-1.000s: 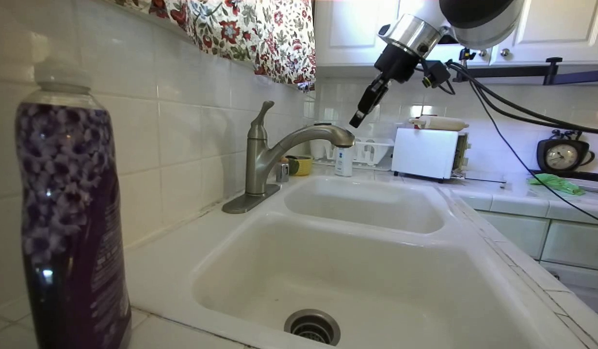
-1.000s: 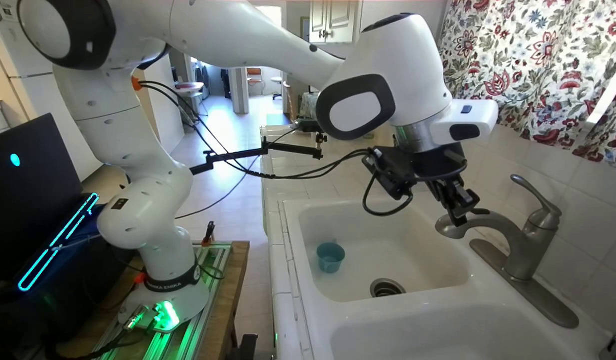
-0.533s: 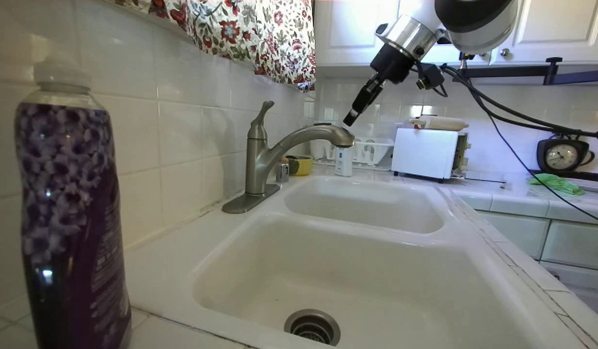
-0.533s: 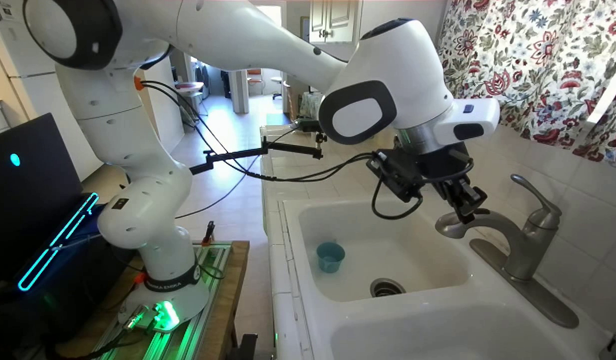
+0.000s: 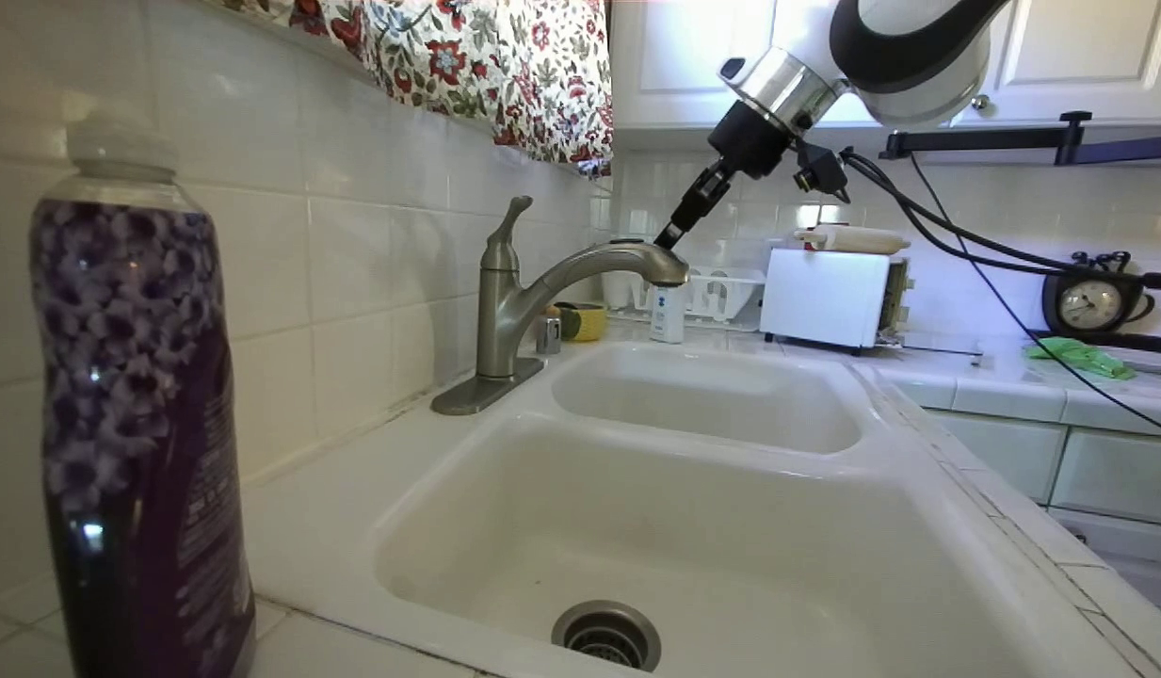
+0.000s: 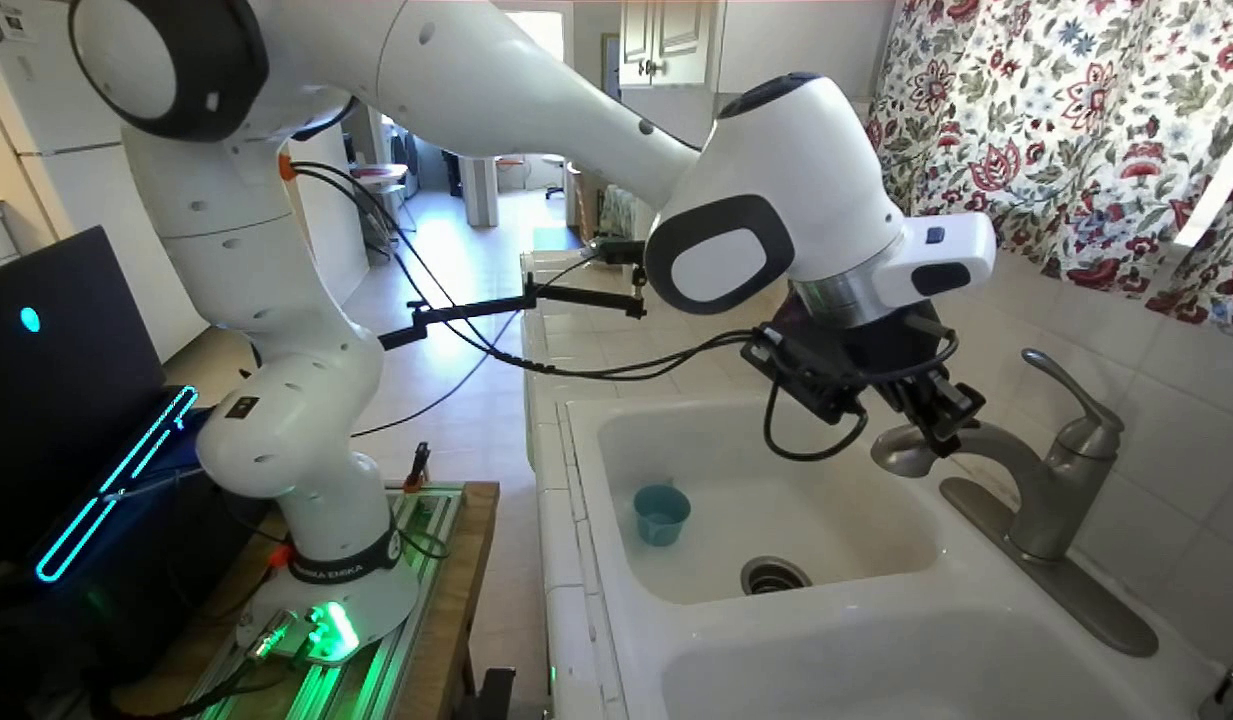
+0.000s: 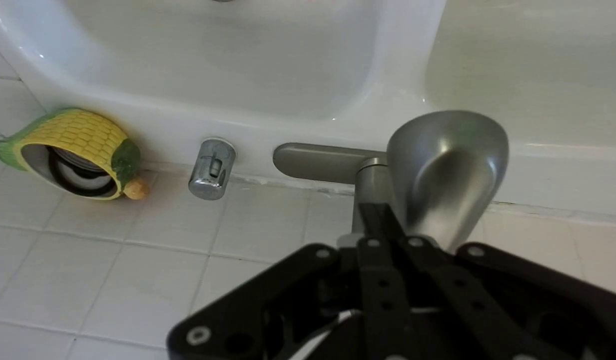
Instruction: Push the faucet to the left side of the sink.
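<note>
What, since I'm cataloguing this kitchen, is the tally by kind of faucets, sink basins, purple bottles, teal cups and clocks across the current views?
Faucet: 1
Sink basins: 2
Purple bottle: 1
Teal cup: 1
Clock: 1
Total: 6

Low-arched grey faucet [image 5: 533, 303] — over the white double-basin sink [image 5: 693, 459]

floor [image 6: 456, 250] was washed bright | robot base [image 6: 366, 600] was lit green | faucet [image 7: 447, 150] was streaked with highlights | wrist view was softly lit
</note>
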You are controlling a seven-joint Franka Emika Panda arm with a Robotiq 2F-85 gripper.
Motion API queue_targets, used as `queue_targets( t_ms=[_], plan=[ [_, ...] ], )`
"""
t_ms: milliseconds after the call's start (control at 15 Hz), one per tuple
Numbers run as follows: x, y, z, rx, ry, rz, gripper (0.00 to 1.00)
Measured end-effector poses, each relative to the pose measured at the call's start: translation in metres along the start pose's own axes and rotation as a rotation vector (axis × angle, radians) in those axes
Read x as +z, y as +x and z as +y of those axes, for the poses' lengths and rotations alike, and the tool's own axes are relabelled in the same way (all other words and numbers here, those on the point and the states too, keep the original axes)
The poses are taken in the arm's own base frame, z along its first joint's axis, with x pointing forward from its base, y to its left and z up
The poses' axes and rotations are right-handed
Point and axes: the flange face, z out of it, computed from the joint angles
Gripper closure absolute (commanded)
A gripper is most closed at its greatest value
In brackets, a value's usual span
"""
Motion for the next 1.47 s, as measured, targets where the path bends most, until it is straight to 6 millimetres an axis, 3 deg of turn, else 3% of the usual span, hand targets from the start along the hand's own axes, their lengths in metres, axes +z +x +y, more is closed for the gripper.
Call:
queue_targets(
  t_ms=[400,1467],
  plan=[
    [0.005,0.001,-0.004,0.013,0.011,0.029,1.00],
    [0.009,0.017,-0.062,-0.032,0.188,0.101,1.00]
  ],
)
